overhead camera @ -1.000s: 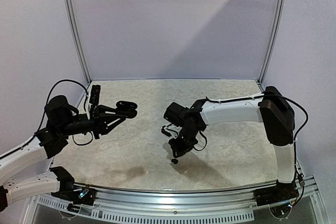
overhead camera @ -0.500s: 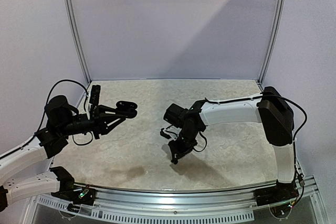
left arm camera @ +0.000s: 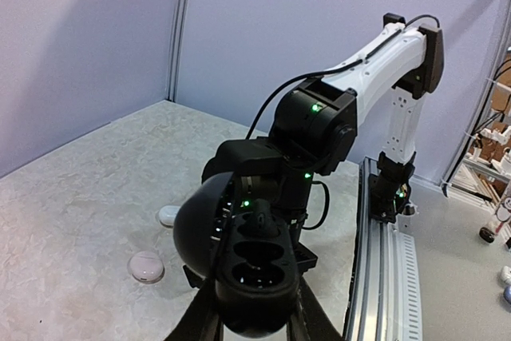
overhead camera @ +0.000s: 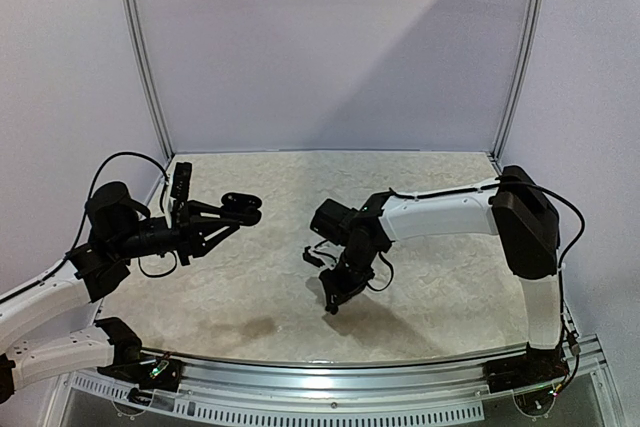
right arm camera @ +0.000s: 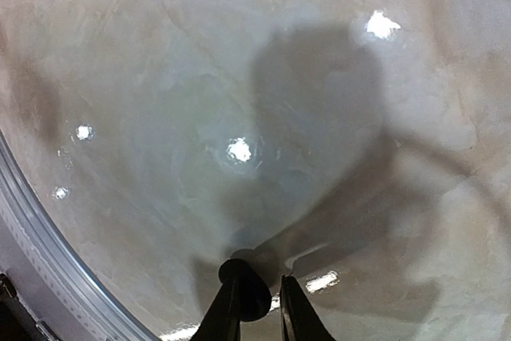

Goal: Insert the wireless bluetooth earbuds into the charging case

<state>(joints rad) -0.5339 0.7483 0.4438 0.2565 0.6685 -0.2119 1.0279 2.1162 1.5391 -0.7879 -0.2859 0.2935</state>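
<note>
Black earbud [right arm camera: 244,288]: pinched at the tips of right gripper [right arm camera: 261,287], down at table [overhead camera: 450,297] centre, toward 6 o'clock. Charging case [left arm camera: 255,273]: black, lid open, clenched in left gripper [overhead camera: 241,209], raised at table's 9 o'clock. Pale pebble-like case [left arm camera: 146,266] and second white one [left arm camera: 168,215] lie near table centre, by the right arm.

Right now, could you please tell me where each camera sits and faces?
Top external: above and behind the bases, looking down at the beige marbled table; both arms, left gripper and right gripper show.
Left wrist: behind the left gripper, facing across the table toward the white right arm; its fingers clamp the open black plastic charging case.
Right wrist: behind the right gripper, pointing down at the tabletop; its fingers show, a small round black piece at their tips.
Shared: top and left wrist both show case and right arm.
</note>
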